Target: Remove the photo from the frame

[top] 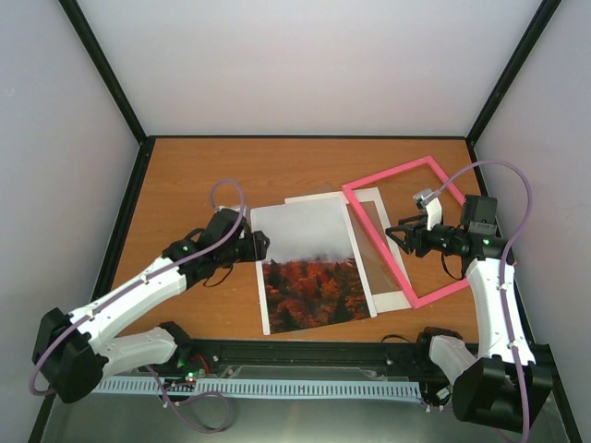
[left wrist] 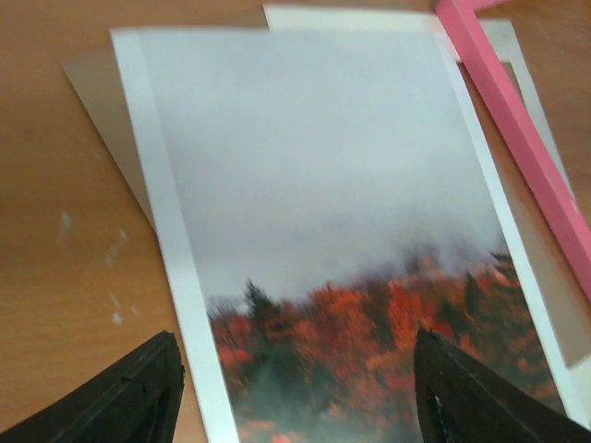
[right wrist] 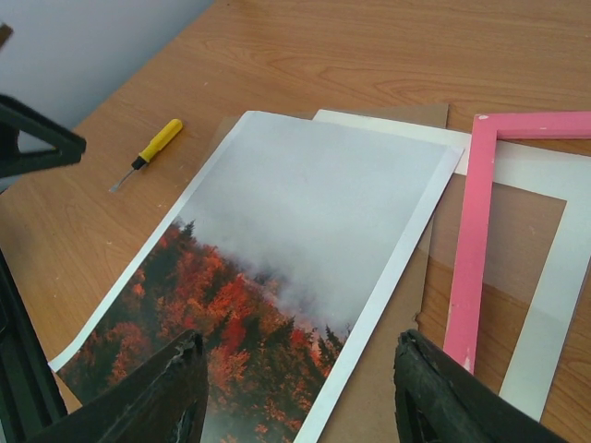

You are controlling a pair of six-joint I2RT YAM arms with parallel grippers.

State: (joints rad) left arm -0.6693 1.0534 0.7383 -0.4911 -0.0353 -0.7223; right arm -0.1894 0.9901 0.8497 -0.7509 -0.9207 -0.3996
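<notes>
The photo, grey mist above orange-red trees, lies flat and loose on the table, outside the frame. It also shows in the left wrist view and the right wrist view. The pink frame lies to its right, its left edge over the white mat. My left gripper is open and empty at the photo's left edge, its jaws wide above the print. My right gripper is open and empty over the frame's left edge, pointing at the photo.
A brown backing board lies under the photo and the mat. A yellow-handled screwdriver lies on the table left of the photo. The pink frame border runs along the photo's right side.
</notes>
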